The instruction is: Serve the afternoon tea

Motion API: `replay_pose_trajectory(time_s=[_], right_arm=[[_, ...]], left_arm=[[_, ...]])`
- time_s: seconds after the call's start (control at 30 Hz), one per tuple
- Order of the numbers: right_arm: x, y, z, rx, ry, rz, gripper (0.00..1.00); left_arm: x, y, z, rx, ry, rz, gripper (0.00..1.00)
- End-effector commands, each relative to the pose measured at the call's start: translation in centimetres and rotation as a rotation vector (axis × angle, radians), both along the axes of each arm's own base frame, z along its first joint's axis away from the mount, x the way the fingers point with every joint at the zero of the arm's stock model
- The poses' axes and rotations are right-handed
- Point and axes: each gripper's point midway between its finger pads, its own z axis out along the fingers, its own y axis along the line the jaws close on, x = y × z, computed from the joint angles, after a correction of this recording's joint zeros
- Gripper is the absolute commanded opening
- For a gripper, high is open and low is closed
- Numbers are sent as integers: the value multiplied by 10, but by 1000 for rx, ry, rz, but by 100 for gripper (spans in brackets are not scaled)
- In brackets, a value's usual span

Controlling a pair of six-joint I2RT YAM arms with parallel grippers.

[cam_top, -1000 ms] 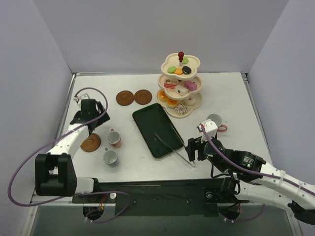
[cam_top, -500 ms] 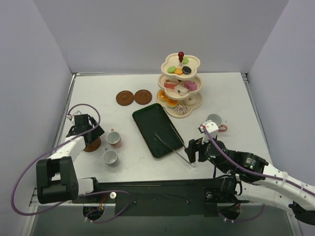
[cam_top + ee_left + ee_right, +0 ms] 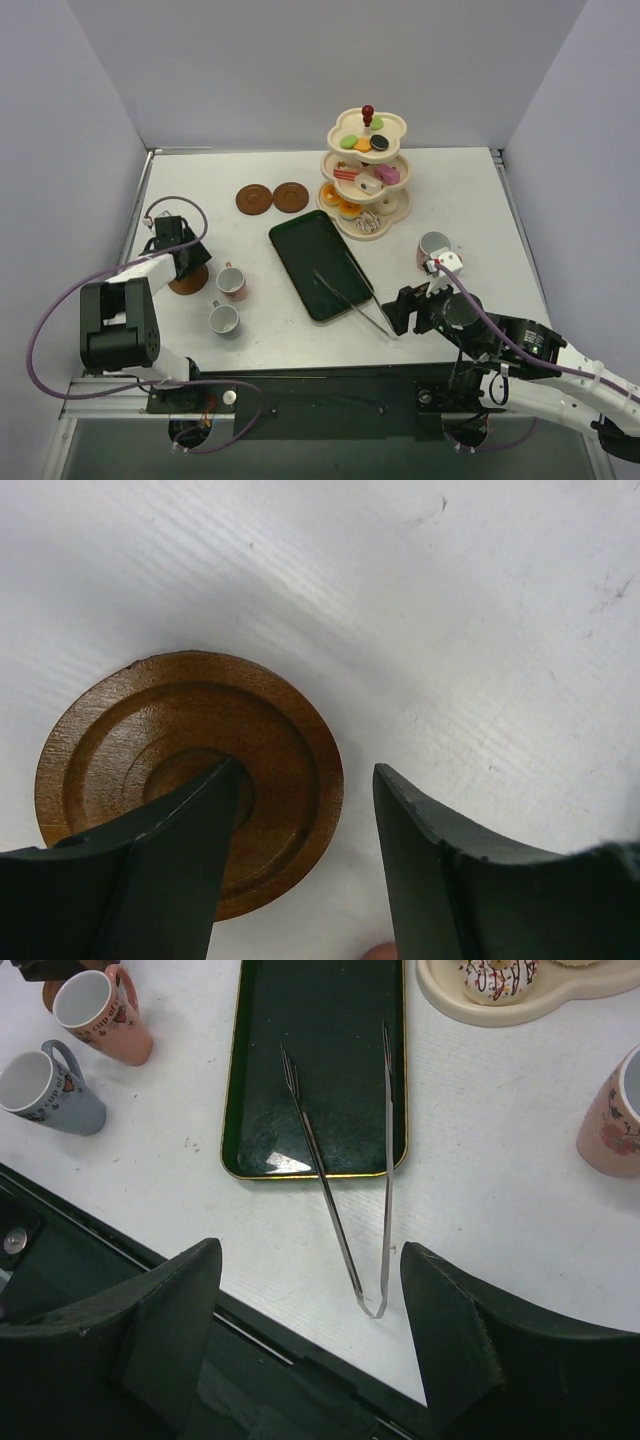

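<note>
A round brown saucer [image 3: 190, 281] lies at the left; in the left wrist view [image 3: 190, 765] it fills the lower left. My left gripper [image 3: 184, 262] is open and low over it [image 3: 305, 780], one finger [image 3: 170, 850] over the saucer's centre, the other [image 3: 450, 870] over the table beside its rim. A pink cup [image 3: 233, 281] and a grey cup [image 3: 224, 319] stand just right of it. Another pink cup [image 3: 433, 247] stands at the right. The cream three-tier stand [image 3: 365, 170] holds the sweets. My right gripper [image 3: 400, 310] is open and empty above the tongs' bend [image 3: 372, 1305].
Two more brown saucers [image 3: 254, 199] [image 3: 291, 196] lie at the back left of the stand. The dark green tray [image 3: 318, 262] lies in the middle with the metal tongs [image 3: 350, 292] across its near corner. The table's near edge runs just under my right gripper [image 3: 310, 1250].
My left gripper has moved back toward the near left and come down over the saucer. My right arm has shifted a little to the right and nearer, uncovering the right pink cup.
</note>
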Motion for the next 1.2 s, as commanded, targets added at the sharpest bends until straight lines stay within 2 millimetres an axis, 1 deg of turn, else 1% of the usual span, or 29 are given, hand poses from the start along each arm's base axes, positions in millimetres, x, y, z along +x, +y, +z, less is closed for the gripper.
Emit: replay_pose_trajectory(time_s=[0.0,0.03,0.07,0.1,0.13,0.17,0.2,0.23,0.33,0.43,0.47,0.5,0.53,0.57,0.67,0.7,0.73,0.77,0.87,0.9,0.93,1.03,1.07,1.13,1.17], right_arm=[[1,-8,4,13,-6,-43,67],[3,-10,5,5,-12,-51,67],[6,-13,6,-5,-23,-69,67],[8,-15,7,-14,-32,-85,67],[14,-19,9,-28,-49,-125,67],[17,-21,10,-30,-54,-145,67],[22,-24,14,-40,-73,-181,67],[27,-29,18,-45,-92,-219,67],[37,-35,32,-70,-141,-278,68],[46,-43,46,-92,-183,-340,68],[47,-45,49,-92,-187,-355,68],[49,-45,51,-94,-190,-363,68],[50,-46,52,-92,-187,-377,68],[51,-44,53,-86,-180,-374,68],[53,-40,59,-58,-152,-374,68],[54,-38,64,-53,-151,-377,68],[54,-37,65,-57,-151,-376,68],[56,-34,70,-57,-151,-376,68],[59,-35,71,-95,-141,-388,68],[61,-33,74,-98,-139,-393,68],[61,-34,73,-114,-136,-394,68],[64,-30,78,-132,-130,-390,68],[65,-29,80,-137,-127,-387,68],[67,-27,81,-146,-122,-391,68],[68,-27,81,-150,-121,-392,68]], left_arm=[[44,1,17,-10,-50,-35,66],[48,0,10,-16,-29,-41,64],[62,0,21,-11,-57,-55,64],[72,1,19,-9,-52,-58,63],[78,1,19,-14,-49,-61,63],[90,2,18,-14,-48,-63,62],[92,2,15,-17,-33,-66,61],[103,1,13,-25,-34,-74,60],[119,-4,7,-47,-35,-79,59],[140,-11,1,-69,-45,-86,58],[141,-13,-10,-77,-17,-83,58],[151,-23,-4,-107,-36,-101,57],[152,-26,-16,-116,-12,-101,57],[161,-32,-11,-129,-27,-104,57],[179,-43,-18,-153,-22,-97,56],[181,-50,-19,-163,-16,-101,56],[189,-54,-19,-166,-22,-106,56],[191,-59,-20,-166,-14,-108,56],[206,-56,-19,-163,-20,-79,56],[206,-74,-20,-164,-16,-105,56],[210,-74,-19,-164,-20,-100,56],[210,-75,-22,-167,-3,-94,55],[211,-69,-22,-143,-3,-76,55],[210,-68,-21,-136,7,-77,55],[211,-67,-18,-132,1,-81,58]])
